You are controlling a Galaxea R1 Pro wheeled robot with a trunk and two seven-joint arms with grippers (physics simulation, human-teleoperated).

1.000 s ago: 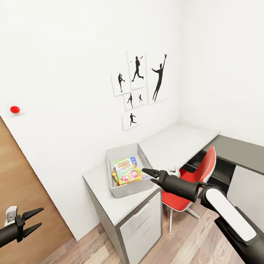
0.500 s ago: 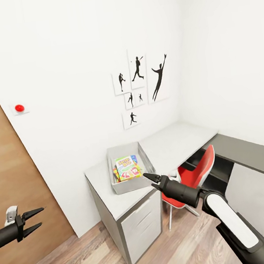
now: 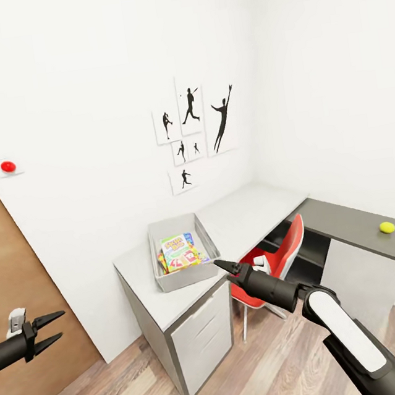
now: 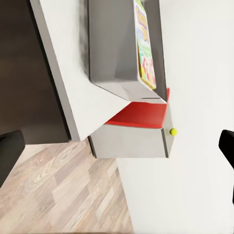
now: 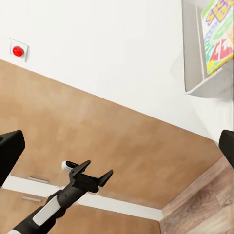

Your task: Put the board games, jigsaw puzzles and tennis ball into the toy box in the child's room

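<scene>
Resting on the worktop (image 3: 243, 216), the toy box (image 3: 184, 276) held board games (image 3: 180, 253); the tennis ball (image 3: 386, 227) lay at 3 o'clock, well apart. Left end effector (image 3: 51, 329) was released, empty; right end effector (image 3: 222, 265) looked open, empty.

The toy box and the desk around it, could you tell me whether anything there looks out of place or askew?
One thing stands out: the tennis ball lies alone on the dark far wing of the table, well apart from the toy box. The game boxes lie flat inside the toy box, overlapping a little. Nothing looks spilled or damaged.
</scene>
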